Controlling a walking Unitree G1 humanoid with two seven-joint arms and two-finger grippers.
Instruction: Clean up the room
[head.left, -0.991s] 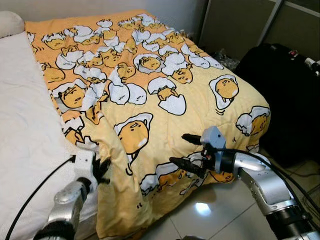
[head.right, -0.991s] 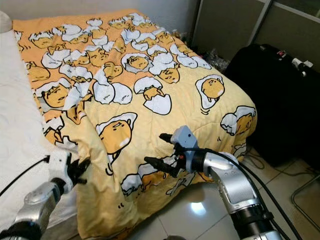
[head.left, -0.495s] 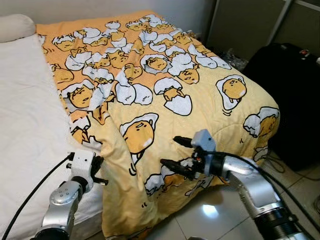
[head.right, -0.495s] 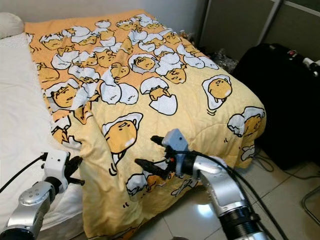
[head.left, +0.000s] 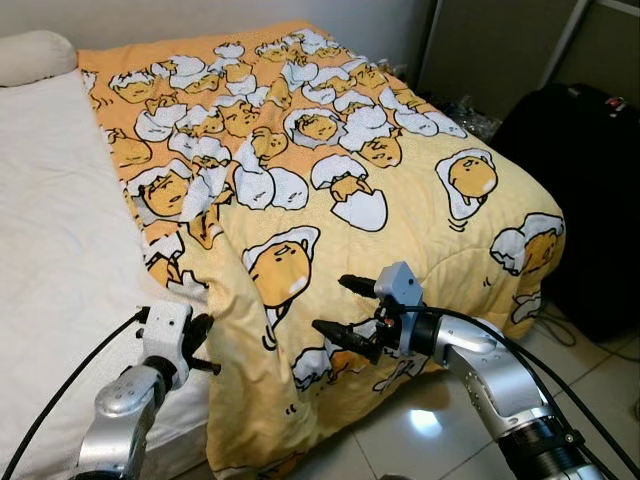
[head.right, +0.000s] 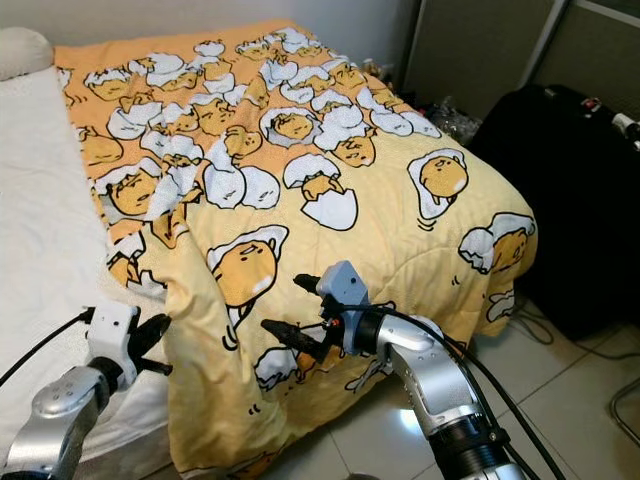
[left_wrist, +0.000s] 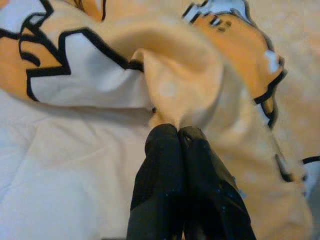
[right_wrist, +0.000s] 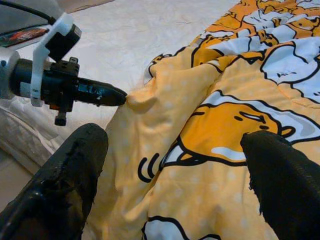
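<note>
A yellow blanket (head.left: 330, 170) printed with cartoon eggs covers the right part of the bed and hangs over its foot. My left gripper (head.left: 205, 347) is shut on a fold of the blanket's left edge (left_wrist: 175, 100), near the foot of the bed; its black fingers (left_wrist: 172, 165) are pressed together with the fabric pinched at their tips. My right gripper (head.left: 336, 308) hovers open just above the blanket's hanging front part, fingers pointing left toward the left gripper (right_wrist: 107, 95). Nothing is between the right fingers (right_wrist: 70, 175).
The bare white mattress (head.left: 50, 260) lies left of the blanket, with a pillow (head.left: 35, 55) at its head. A black suitcase (head.left: 590, 190) stands right of the bed. Glossy tiled floor (head.left: 420, 420) runs along the foot.
The camera has shifted a little to the left. My right gripper has moved left over the blanket, closer to the left gripper. The left gripper keeps its hold on the edge.
</note>
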